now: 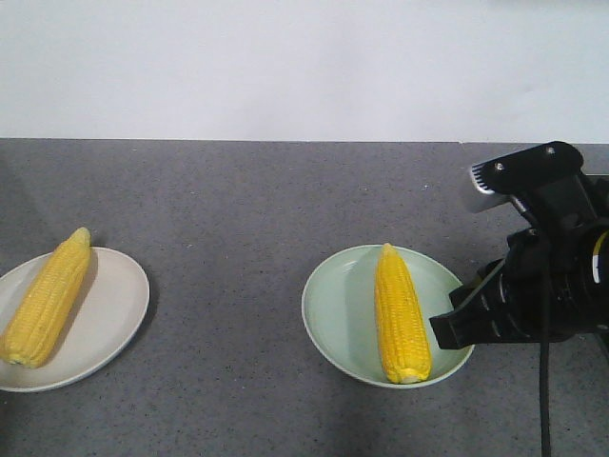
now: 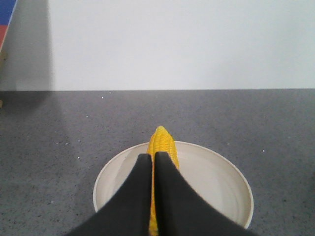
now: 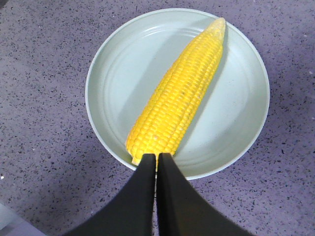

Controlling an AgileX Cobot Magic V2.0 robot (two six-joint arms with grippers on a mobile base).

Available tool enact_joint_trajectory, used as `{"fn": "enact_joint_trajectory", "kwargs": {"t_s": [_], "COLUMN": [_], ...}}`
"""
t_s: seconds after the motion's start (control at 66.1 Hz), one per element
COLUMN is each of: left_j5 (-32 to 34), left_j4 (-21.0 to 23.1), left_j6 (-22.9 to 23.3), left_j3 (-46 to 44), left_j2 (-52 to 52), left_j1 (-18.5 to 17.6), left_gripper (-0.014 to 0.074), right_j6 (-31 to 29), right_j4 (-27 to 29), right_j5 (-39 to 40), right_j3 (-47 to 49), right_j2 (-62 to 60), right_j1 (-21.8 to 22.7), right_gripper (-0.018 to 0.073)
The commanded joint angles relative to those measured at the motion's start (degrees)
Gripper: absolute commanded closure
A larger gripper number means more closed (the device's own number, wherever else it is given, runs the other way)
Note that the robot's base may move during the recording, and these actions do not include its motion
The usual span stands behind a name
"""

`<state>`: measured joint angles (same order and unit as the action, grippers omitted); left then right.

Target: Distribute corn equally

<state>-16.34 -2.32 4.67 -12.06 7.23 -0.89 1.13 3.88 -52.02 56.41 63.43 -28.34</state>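
Two corn cobs point(image 1: 45, 298) point(image 1: 400, 312), one per plate point(image 1: 119, 305) point(image 1: 335, 309); both claws point(image 2: 151, 169) point(image 3: 156, 164) closed, holding nothing.

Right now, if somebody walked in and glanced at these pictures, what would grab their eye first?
Two bright yellow corn cobs on a dark grey speckled table: one cob on a cream plate at the left edge, one cob on a pale green plate right of centre. The black right gripper, jaws closed together, sits at the green plate's near rim; the left gripper, also closed, is held back from the cream plate, pointing nearly level toward it.
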Motion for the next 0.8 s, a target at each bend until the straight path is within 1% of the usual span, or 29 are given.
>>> {"fn": "enact_joint_trajectory", "kwargs": {"t_s": [0.0, 0.151, 0.242, 0.287, 0.333, 0.545, 0.787], "left_j5": [9.1, 14.4, 18.6, 16.3, 16.3, 21.2, 21.5], "left_j4": [1.4, 1.4, 1.4, 1.4, 1.4, 1.4, 1.4], "left_j6": [0.8, 2.7, 5.4, 5.9, 5.9, 5.7, 5.6], "left_j3": [2.5, 8.7, 12.9, 12.5, 12.3, 12.6, 12.6], "left_j2": [-2.6, -6.8, -9.0, -8.9, -8.8, -8.8, -8.8], "left_j1": [0.3, 0.3, 0.3, 0.3, 0.3, 0.3, 0.3], "left_gripper": [0.0604, 0.0604, 0.0604, 0.0604, 0.0604, 0.0604, 0.0604], "right_j6": [-0.5, -0.5, -0.5, -0.5, -0.5, -0.5, -0.5], "right_j4": [-0.3, -0.3, -0.3, -0.3, -0.3, -0.3, -0.3], "right_j5": [2.6, 2.6, 2.6, 2.6, 2.5, 2.2, 2.2], "right_j3": [1.3, 1.3, 1.3, 1.3, 1.3, 1.3, 1.3], "right_j2": [-1.1, -1.1, -1.1, -1.1, -1.1, -1.1, -1.1], "right_j1": [0.0, 0.0, 0.0, 0.0, 0.0, 0.0, 0.0], "right_gripper": [0.0569, 0.0569, 0.0569, 0.0569, 0.0569, 0.0569, 0.0569]}}
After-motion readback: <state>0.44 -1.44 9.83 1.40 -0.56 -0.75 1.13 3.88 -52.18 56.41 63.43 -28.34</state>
